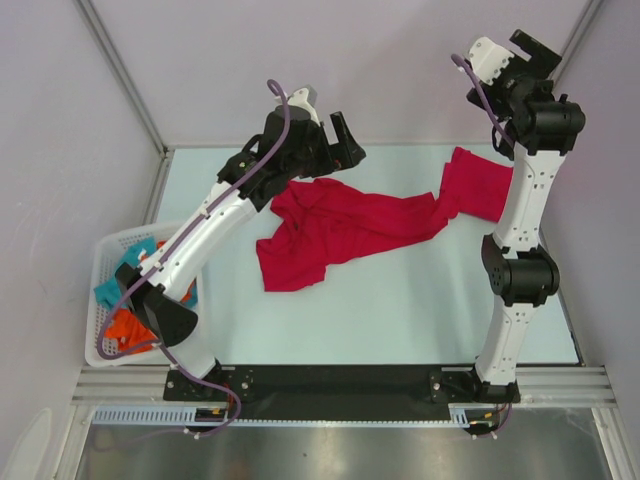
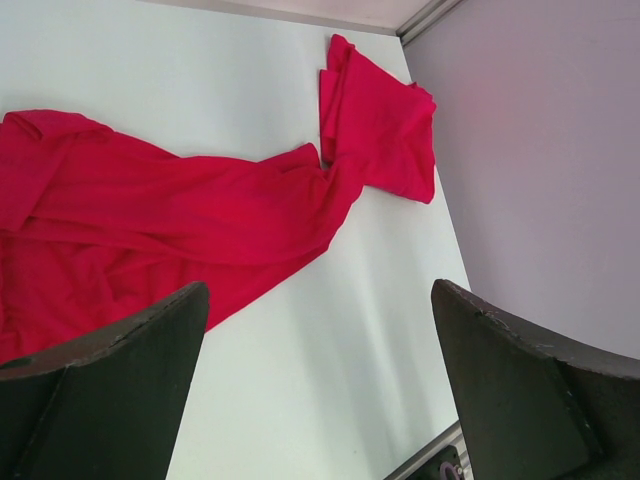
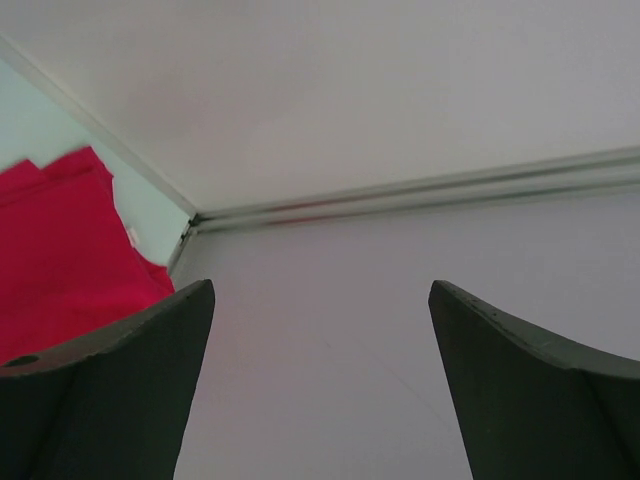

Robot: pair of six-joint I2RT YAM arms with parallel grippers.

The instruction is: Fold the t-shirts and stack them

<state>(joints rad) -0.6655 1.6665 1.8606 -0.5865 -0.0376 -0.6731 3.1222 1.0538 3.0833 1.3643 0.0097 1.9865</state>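
The left claw [image 1: 345, 140] and right claw [image 1: 530, 45] are held wide and empty above the crumpled crimson-red cloth t-shirt [image 1: 350, 225] spread between them, whose twisted layers could be pinched together.

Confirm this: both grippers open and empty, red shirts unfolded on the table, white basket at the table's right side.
Wrong side: the basket sits at the table's left side, as the top view shows. The rest holds: left gripper and right gripper open and empty, shirts unfolded.
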